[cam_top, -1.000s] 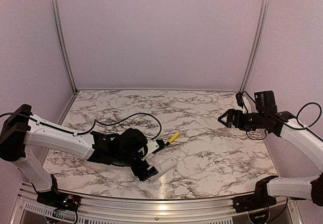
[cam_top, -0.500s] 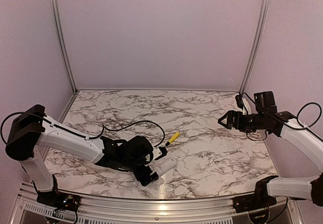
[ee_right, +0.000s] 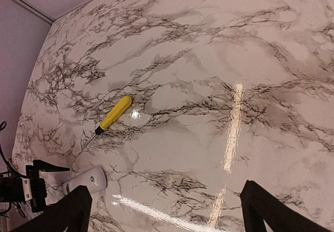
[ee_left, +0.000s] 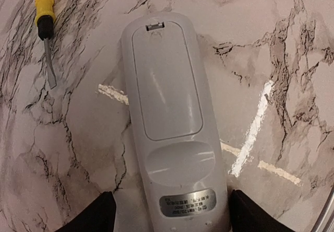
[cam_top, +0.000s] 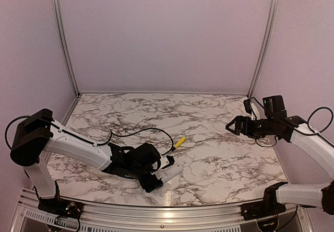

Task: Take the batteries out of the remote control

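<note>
So the left arm [cam_top: 78,148] is tilting down more steeply and reaching further right. Its big black joint [cam_top: 31,138] is swinging in from the left edge, and the wrist is sliding closer to the remote control [ee_left: 172,127]. The left gripper [cam_top: 159,173] is coming down over it, jaws spread on either side of the end with the label. The black cable [cam_top: 151,132] is getting dragged rightward too. The right gripper [cam_top: 235,126] is dipping just a hair.

Yellow-handled screwdriver [ee_right: 116,113] lying flat, marble tabletop [cam_top: 209,122]
</note>
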You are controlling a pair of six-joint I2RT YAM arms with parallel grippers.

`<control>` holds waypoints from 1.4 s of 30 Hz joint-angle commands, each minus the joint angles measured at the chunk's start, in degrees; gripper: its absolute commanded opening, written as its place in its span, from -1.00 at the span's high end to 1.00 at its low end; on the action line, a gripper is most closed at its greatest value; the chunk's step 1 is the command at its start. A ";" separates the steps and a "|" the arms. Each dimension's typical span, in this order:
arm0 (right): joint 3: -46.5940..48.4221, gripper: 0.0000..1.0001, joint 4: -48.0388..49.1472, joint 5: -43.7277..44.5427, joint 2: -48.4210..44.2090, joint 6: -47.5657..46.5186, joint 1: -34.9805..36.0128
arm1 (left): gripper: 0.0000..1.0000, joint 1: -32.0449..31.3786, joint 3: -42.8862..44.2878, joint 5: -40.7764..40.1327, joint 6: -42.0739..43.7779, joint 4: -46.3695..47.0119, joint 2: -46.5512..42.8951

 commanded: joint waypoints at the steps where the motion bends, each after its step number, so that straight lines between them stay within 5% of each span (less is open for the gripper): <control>1: -0.07 -0.97 -1.10 0.18 -0.51 -0.07 0.42 | -0.50 -0.41 0.60 0.37 2.52 -0.70 2.41; 7: 0.24 -0.97 -1.00 0.10 0.24 -0.25 0.45 | -0.10 -0.48 0.84 1.14 3.63 -0.82 3.10; 42: -5.17 -0.97 6.80 -16.66 -0.42 10.33 0.38 | 0.04 -0.50 5.14 -3.15 10.73 -3.71 -7.78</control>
